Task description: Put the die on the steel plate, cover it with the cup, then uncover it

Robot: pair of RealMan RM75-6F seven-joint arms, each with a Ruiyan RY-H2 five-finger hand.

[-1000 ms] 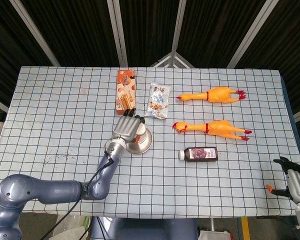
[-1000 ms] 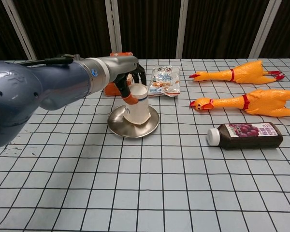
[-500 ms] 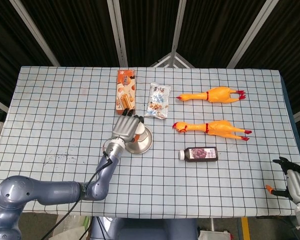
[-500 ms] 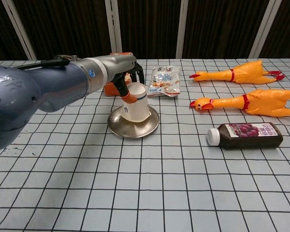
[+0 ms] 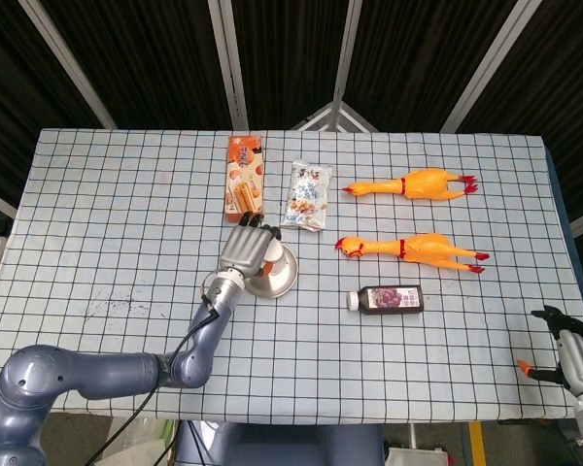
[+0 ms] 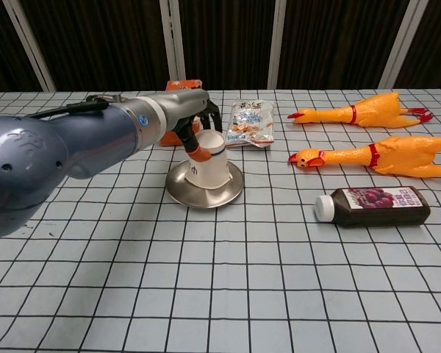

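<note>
**Cup upside down on the plate, my left hand around it**

My left hand [image 6: 193, 125] grips the white cup [image 6: 209, 163], fingers wrapped round its upper part from the back and left. The cup stands mouth-down on the steel plate [image 6: 228, 193], close to upright; half a second ago it sat a little higher and to the left in the chest view, and a second ago it leaned more toward me. Now it is near the plate's middle. From the head view my hand [image 5: 249, 248] hides most of the cup, and only the plate's right and near parts show past it. I cannot see the die in either view; whether it lies under the cup I cannot tell.

My right hand [image 5: 573, 354] hovers over the table's near right corner at 4 o'clock from the plate, well apart from everything, fingers loosely spread with nothing in them. It has not moved since the earlier frames.

At 12 o'clock from the plate lies an orange snack box [image 5: 245, 174], with a snack packet [image 5: 307, 195] just right of it. Two rubber chickens [image 5: 415, 183] [image 5: 418, 248] lie at 2 and 3 o'clock, and a dark bottle [image 5: 389, 299] lies on its side at 4 o'clock, all unchanged on the checked tablecloth [image 5: 117, 214].
</note>
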